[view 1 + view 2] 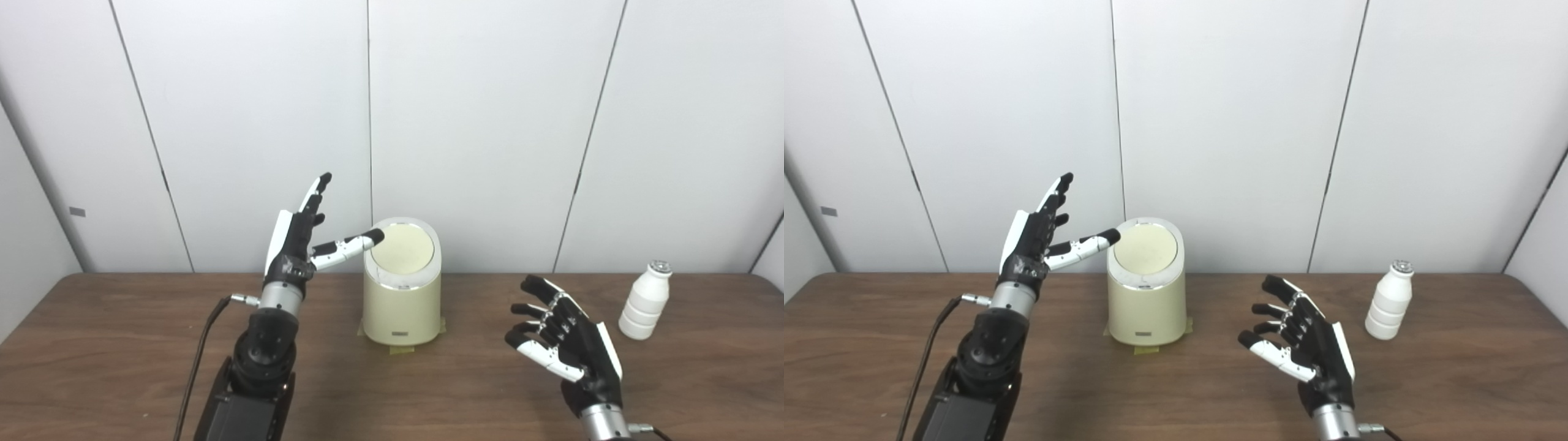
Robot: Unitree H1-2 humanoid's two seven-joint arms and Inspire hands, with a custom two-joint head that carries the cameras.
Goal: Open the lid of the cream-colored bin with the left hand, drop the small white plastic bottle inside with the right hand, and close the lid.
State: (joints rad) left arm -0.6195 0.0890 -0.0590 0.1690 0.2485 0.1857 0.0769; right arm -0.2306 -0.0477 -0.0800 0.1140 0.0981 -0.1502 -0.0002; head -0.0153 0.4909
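Lid still shut on the cream-colored bin (402, 300) mid-worktop, and it's reached by the open, empty left hand (300, 242) from its left, thumb tip at the rim, while the half-closed right hand (566, 346) is parked left of the upright white bottle (644, 301).

No text, brand, number or sign can be read here. The bin (402, 294) carries a small dark label (401, 334) low on its front, just above its base, but the label is too small and blurred to make out any letters. The bottle (644, 301) has plain white sides, and its cap (659, 266) shows a speckled pattern with no legible marks.
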